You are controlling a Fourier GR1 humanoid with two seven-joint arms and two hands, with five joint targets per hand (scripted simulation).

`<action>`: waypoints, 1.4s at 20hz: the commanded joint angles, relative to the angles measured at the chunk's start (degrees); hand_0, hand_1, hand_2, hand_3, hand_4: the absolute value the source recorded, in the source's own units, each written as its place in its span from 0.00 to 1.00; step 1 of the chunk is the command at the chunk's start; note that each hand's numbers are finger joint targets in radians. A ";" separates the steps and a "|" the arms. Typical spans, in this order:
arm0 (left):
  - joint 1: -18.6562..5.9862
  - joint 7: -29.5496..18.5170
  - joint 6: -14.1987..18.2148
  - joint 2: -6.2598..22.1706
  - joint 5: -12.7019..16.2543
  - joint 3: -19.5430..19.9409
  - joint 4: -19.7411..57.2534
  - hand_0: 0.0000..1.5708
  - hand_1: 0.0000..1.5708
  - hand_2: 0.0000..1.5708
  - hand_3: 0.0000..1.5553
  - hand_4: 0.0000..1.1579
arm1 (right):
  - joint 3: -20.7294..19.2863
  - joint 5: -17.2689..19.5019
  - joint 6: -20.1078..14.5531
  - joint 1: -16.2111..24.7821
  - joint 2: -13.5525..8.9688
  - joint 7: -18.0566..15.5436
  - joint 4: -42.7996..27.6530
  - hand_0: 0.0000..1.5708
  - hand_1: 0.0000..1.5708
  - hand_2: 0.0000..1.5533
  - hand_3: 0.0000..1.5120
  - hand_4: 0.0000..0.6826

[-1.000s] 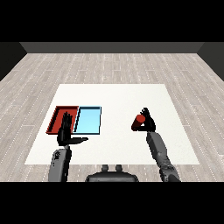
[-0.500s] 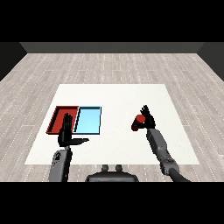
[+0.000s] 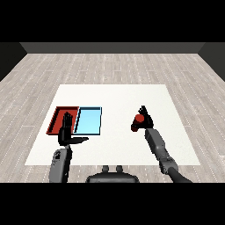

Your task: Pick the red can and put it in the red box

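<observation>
The red can (image 3: 137, 122) stands upright on the white table (image 3: 114, 99), right of the middle. My right hand (image 3: 145, 117) is against the can's right side, its fingers pointing up and away, mostly straight, not curled round the can. The red tray (image 3: 58, 115) lies at the left with the light blue tray (image 3: 89, 121) touching its right side. My left hand (image 3: 66, 131) hovers over the red tray's near edge, fingers straight and thumb stretched to the right, holding nothing. It hides part of that tray.
Both trays look empty inside. White table surface lies between the blue tray and the can. The table's near edge (image 3: 110, 164) runs just behind both forearms, and a wooden floor surrounds the table.
My right forearm has swung so its elbow sits slightly higher in the picture, and the hand has closed in on the can. The can and my left hand have hardly moved.
</observation>
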 commanded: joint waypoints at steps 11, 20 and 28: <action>2.94 2.65 1.05 0.02 -1.09 -1.32 -5.84 0.00 0.00 0.00 0.00 0.00 | 1.04 2.52 -7.28 -0.32 -0.88 1.43 -0.49 0.95 0.95 0.94 0.95 0.98; 2.92 1.95 3.08 -2.18 -3.61 -4.93 -5.10 0.00 0.00 0.00 0.00 0.00 | 2.77 5.27 -10.77 -1.42 0.60 -1.31 -2.35 0.94 0.94 0.94 0.94 0.96; -1.49 1.90 0.00 0.55 -3.31 -2.92 1.59 0.00 0.00 0.00 0.00 0.00 | 3.65 2.81 -8.62 5.17 -1.28 4.58 -20.05 0.91 0.91 0.92 0.93 0.95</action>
